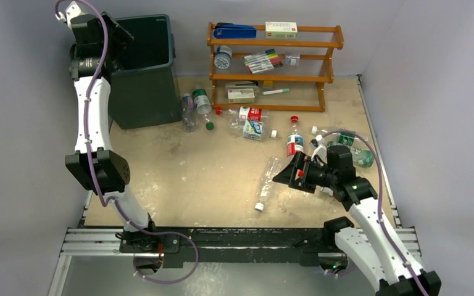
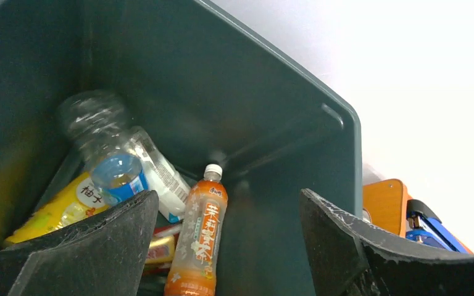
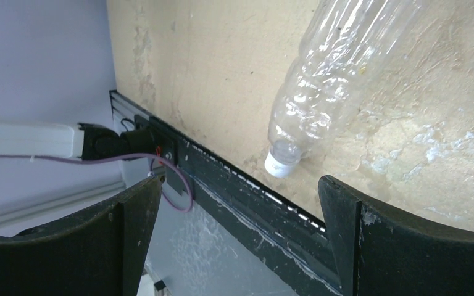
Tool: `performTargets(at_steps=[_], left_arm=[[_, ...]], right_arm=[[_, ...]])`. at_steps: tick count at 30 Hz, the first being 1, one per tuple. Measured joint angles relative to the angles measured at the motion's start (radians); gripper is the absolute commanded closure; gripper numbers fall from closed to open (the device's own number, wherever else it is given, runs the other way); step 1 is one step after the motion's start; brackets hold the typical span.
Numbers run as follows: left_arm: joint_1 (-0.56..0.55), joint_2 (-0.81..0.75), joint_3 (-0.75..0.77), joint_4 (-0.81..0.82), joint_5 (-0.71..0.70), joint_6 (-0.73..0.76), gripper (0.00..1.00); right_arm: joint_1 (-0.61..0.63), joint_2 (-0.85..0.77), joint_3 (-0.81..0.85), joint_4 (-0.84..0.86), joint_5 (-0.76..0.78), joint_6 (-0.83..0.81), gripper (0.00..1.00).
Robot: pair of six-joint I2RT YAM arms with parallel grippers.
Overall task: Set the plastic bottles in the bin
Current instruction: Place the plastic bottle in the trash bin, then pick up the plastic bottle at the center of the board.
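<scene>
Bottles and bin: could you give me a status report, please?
Left gripper open, empty, over bin. Right gripper open, near clear bottle lying on table. Several bottles already binned; nothing blocking.

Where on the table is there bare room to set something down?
The widest bare patch of table lies between the bin, the left arm and the capped clear bottle. It is crowded along the rack front, where bottles scatter toward the right wall, and around the right gripper.
</scene>
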Motion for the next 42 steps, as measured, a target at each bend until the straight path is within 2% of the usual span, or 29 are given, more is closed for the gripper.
performTargets(at_steps=[5,10,13,20,26,31,32,37,42], left_arm=[[0.0,-0.076,-0.054,0.001,0.026,0.016,0.16],[-0.023,-0.259,-0.254,0.07,0.105,-0.056,0.15],[-0.117,-0.367,-0.384,0.092,0.114,-0.081,0.14],[-0.409,-0.481,-0.598,0.105,0.138,-0.082,0.14],[-0.525,-0.554,-0.731,0.052,0.125,-0.071,0.13],[-0.545,-0.644,-0.807,-0.019,0.111,-0.046,0.13],[-0.545,-0.664,-0.82,-0.03,0.11,-0.045,0.12],[-0.545,-0.745,-0.882,-0.079,0.113,-0.027,0.12],[-0.545,-0.772,-0.915,-0.141,0.126,-0.019,0.12]], right_arm=[[0.0,0.111,0.0,0.061,0.051,0.023,0.0],[0.0,0.206,0.0,0.122,0.1,0.039,0.01],[0.003,0.267,0.0,0.167,0.125,0.051,0.01],[0.034,0.386,0.0,0.248,0.183,0.073,0.01],[0.122,0.505,0.003,0.317,0.256,0.103,0.01],[0.2,0.64,0.035,0.38,0.316,0.134,0.01],[0.214,0.673,0.048,0.389,0.329,0.14,0.03],[0.267,0.782,0.115,0.441,0.379,0.164,0.26],[0.301,0.809,0.12,0.476,0.408,0.187,0.32]])
